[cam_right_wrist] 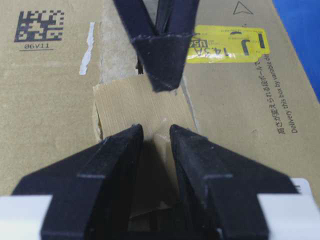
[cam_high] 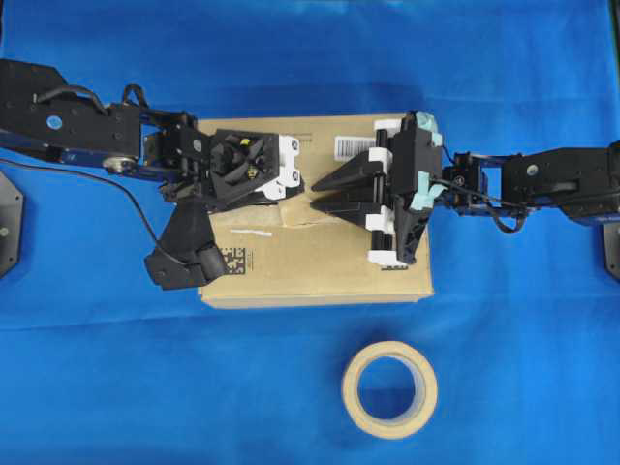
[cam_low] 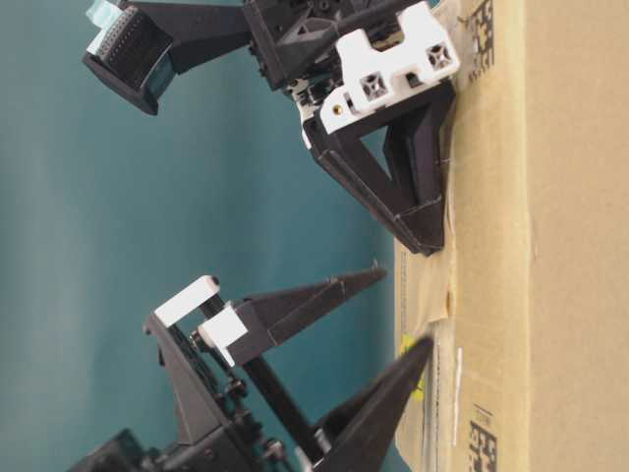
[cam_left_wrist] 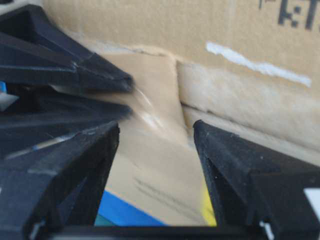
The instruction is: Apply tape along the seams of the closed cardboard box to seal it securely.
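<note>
The cardboard box (cam_high: 320, 266) lies flat in the middle, with its yellow sticker (cam_right_wrist: 225, 47) showing. The tan tape (cam_right_wrist: 132, 97) lies across the seam (cam_left_wrist: 215, 116) near the box's centre, and a crease in it stands up. My right gripper (cam_right_wrist: 156, 131) has come in from the right. Both its tips press on the tape, the jaws part open with the crease between them. My left gripper (cam_left_wrist: 156, 131) faces it from the left with jaws wide. One of its fingers (cam_right_wrist: 162, 70) touches the tape's far end, while the other stands clear above the box. Neither gripper holds anything.
A beige tape roll (cam_high: 389, 389) lies on the blue cloth in front of the box. A white barcode label (cam_high: 351, 145) and a black data code (cam_right_wrist: 39, 26) mark the box top. Torn pale old tape (cam_right_wrist: 107, 45) edges the seam.
</note>
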